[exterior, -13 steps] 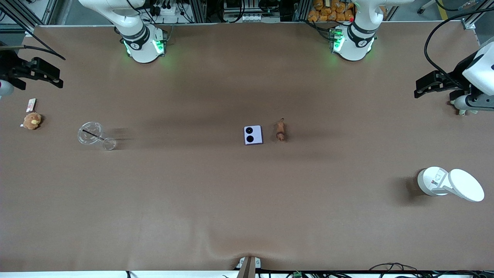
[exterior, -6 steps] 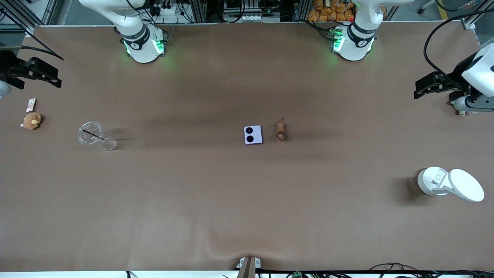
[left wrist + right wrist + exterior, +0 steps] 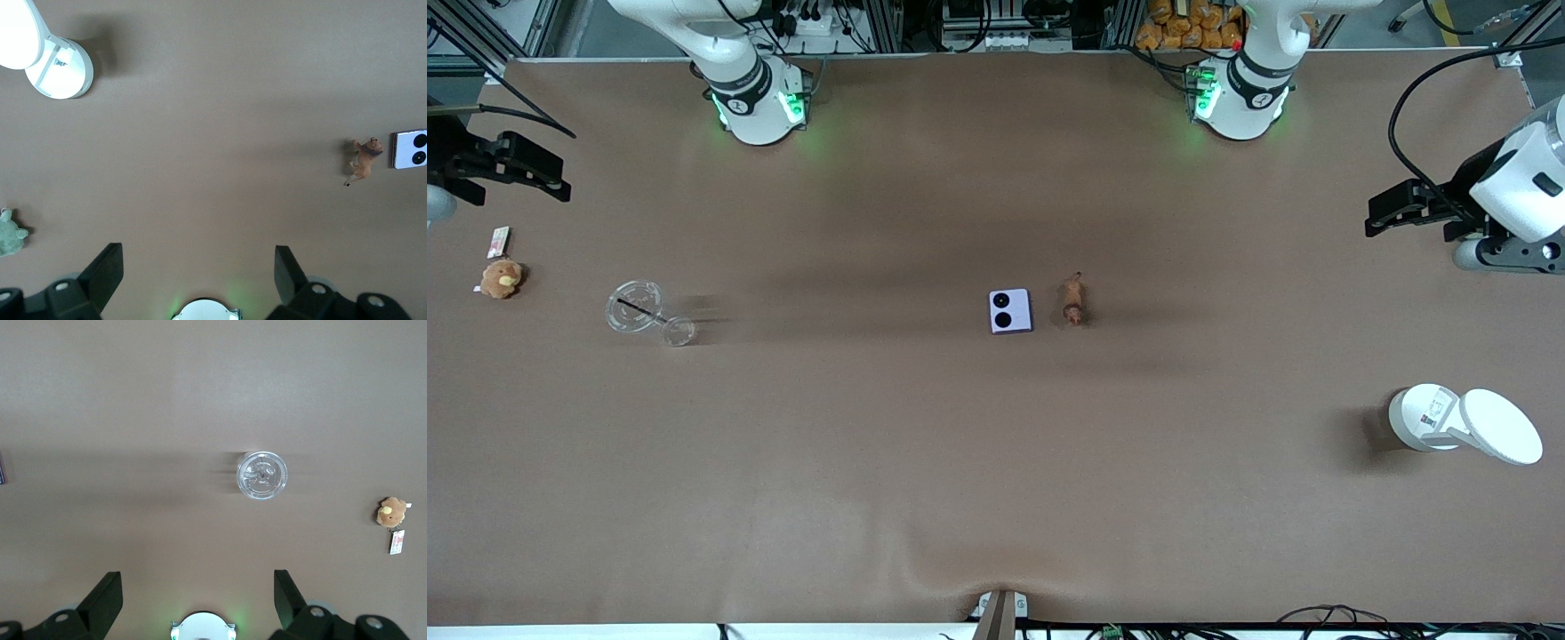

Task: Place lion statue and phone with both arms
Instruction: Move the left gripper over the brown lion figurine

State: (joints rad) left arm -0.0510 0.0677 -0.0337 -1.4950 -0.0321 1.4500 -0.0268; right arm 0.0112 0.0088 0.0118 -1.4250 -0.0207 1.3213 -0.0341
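The phone (image 3: 1010,311) lies flat on the brown bench (image 3: 978,462) near its middle, its two black camera circles facing up. The lion statue (image 3: 1072,300) lies just beside it, toward the left arm's end of the bench, apart from it by a narrow strip of bare bench. Neither is touched by a gripper.

The left gripper (image 3: 1387,212) hangs in the air over the left arm's end of the bench, its fingers spread wide with nothing between them; its wrist view shows the two fingertips (image 3: 107,267) well apart. The right gripper (image 3: 547,178) hangs over the right arm's end, also spread wide and holding nothing.

Toward the right arm's end stand a clear glass cup (image 3: 640,311) and a small tan plush toy (image 3: 500,278). Toward the left arm's end stands a white desk lamp with a round head over its round base, and a green plush toy (image 3: 10,233) shows at the edge of the left wrist view
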